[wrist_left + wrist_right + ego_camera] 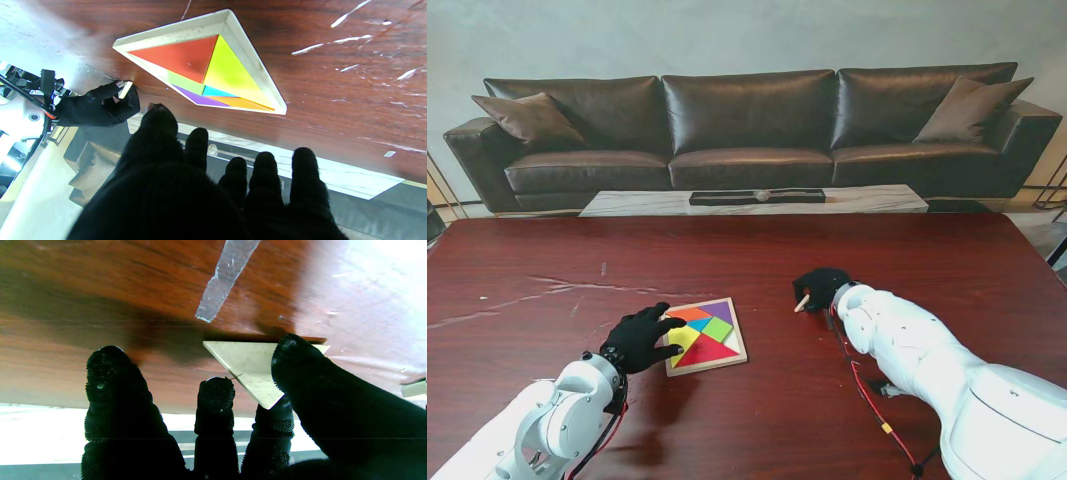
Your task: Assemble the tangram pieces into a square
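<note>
The pale wooden square tray (pixel 738 356) on the dark red worktop (pixel 547 330) looks nearly filled with coloured pieces, the left hand (pixel 639 338) spread empty beside it, while the right hand (pixel 821 288), well apart, pinches a pale wooden triangle (pixel 248 368) seemingly still to be placed.

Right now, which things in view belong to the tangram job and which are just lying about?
Job:
tray with coloured pieces
pale triangle held in right hand
left hand, open, at the tray's left edge

Lying about:
sofa
low table behind the work table
red cable
</note>
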Robot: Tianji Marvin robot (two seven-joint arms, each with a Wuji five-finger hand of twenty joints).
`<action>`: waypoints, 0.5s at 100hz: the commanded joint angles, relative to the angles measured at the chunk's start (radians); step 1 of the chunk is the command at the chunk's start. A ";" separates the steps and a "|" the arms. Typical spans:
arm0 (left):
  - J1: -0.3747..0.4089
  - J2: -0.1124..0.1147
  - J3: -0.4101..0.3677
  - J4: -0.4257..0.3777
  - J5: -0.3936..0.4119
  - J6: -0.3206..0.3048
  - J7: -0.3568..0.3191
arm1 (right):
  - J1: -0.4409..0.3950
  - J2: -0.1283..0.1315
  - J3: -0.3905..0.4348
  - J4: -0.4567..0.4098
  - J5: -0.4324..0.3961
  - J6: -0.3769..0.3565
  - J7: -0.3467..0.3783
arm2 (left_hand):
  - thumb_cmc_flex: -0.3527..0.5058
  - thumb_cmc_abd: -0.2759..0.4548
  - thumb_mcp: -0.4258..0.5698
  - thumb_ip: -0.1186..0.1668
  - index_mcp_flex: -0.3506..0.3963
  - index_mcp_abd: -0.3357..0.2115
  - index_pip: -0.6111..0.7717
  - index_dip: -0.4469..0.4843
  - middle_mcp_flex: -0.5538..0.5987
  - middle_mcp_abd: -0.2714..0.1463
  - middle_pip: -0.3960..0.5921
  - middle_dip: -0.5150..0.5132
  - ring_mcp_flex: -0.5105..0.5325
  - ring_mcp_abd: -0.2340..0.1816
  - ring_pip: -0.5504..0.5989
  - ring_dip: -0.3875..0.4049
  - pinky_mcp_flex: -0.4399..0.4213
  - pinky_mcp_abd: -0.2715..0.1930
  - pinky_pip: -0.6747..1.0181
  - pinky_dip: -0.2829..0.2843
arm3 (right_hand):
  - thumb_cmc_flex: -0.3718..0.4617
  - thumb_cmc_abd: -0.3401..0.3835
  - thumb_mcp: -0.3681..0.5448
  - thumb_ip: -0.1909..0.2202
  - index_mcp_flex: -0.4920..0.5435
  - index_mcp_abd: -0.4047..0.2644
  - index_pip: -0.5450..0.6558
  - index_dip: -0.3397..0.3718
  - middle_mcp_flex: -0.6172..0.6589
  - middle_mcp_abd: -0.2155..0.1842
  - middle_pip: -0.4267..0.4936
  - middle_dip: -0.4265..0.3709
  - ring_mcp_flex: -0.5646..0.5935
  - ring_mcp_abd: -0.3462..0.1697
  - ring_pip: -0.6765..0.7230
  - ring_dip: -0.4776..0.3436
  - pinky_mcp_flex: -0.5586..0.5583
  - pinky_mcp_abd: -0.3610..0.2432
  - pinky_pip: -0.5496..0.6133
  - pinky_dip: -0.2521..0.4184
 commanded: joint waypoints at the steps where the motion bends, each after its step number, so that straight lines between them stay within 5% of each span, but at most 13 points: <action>1: 0.000 -0.002 0.001 -0.004 -0.003 -0.001 -0.001 | -0.058 0.003 -0.024 0.012 -0.012 -0.005 0.033 | 0.012 0.050 -0.011 0.034 0.001 -0.007 -0.001 0.004 -0.003 -0.024 0.005 -0.004 0.014 -0.014 0.003 0.003 -0.003 0.002 0.001 -0.005 | -0.051 0.070 0.056 -0.049 0.127 0.109 0.027 0.043 -0.035 -0.016 0.006 0.028 0.333 -0.691 1.195 0.158 0.035 -0.036 0.036 0.030; 27: 0.002 -0.002 0.000 -0.005 -0.003 -0.002 0.002 | -0.043 0.011 -0.051 -0.001 -0.027 -0.003 0.049 | 0.013 0.050 -0.012 0.034 0.001 -0.008 -0.002 0.005 -0.004 -0.025 0.003 -0.004 0.015 -0.015 0.001 0.004 -0.002 0.003 -0.001 -0.004 | -0.090 0.169 0.078 -0.083 0.100 0.149 0.034 0.180 -0.085 -0.092 -0.003 0.106 0.267 -0.690 1.210 0.165 0.004 -0.061 0.023 0.049; 42: 0.003 -0.003 0.000 -0.006 -0.004 -0.001 0.003 | -0.034 0.017 -0.073 -0.010 -0.040 0.002 0.057 | 0.013 0.051 -0.013 0.034 -0.002 -0.009 -0.004 0.005 -0.004 -0.024 0.002 -0.004 0.016 -0.011 0.001 0.004 -0.001 0.005 -0.002 -0.003 | -0.127 0.197 0.078 -0.093 0.100 0.077 0.018 0.250 -0.082 -0.189 -0.081 0.106 0.253 -0.661 1.134 0.149 -0.018 -0.066 -0.016 0.029; 50: 0.004 -0.003 0.000 -0.008 -0.004 0.002 0.001 | -0.031 0.020 -0.083 -0.016 -0.044 0.005 0.072 | 0.013 0.050 -0.013 0.034 -0.002 -0.009 -0.005 0.005 -0.006 -0.023 0.001 -0.004 0.015 -0.009 0.000 0.004 -0.001 0.007 -0.002 -0.002 | -0.141 0.206 0.084 -0.088 0.095 0.022 0.014 0.284 -0.096 -0.210 -0.210 0.026 0.259 -0.612 0.966 0.077 -0.018 -0.070 -0.032 0.004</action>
